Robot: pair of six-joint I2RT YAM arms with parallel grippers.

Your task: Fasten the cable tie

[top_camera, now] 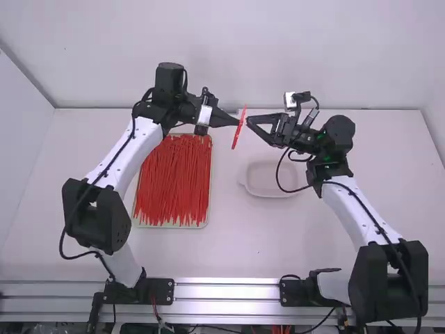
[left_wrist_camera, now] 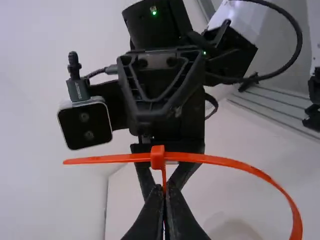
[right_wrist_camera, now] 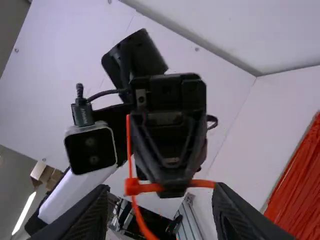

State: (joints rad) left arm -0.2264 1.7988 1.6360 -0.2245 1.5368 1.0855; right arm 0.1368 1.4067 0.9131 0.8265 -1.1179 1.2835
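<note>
Left gripper (left_wrist_camera: 164,194): jaws fully closed, pinching a thin run of the cable tie (left_wrist_camera: 227,164) right beside its head (left_wrist_camera: 157,156). The tie is up in the air, well above the table (top_camera: 278,236), between the two grippers. Looks threaded to me: strap leaves the head three ways, and the loop is wide and slack.

Right gripper (top_camera: 254,124): nose-to-nose with the left, fingers (right_wrist_camera: 95,215) spread wide, holding nothing. The tie head sits roughly between them.

Risks:
- One thin pinch is the only hold. A nudge from the right fingers as they close could pivot the strap or pull it free. It would drop near the tub (top_camera: 278,195) or the pile of spare ties (top_camera: 174,179).
- Tips are very close. A misaligned close clamps the left's fingertips, not the head.
- Grabbing the loop instead of head or tail means the pull just drags the tie, with no ratcheting.
- Pulling off-axis from the head could jam or twist the strap.
</note>
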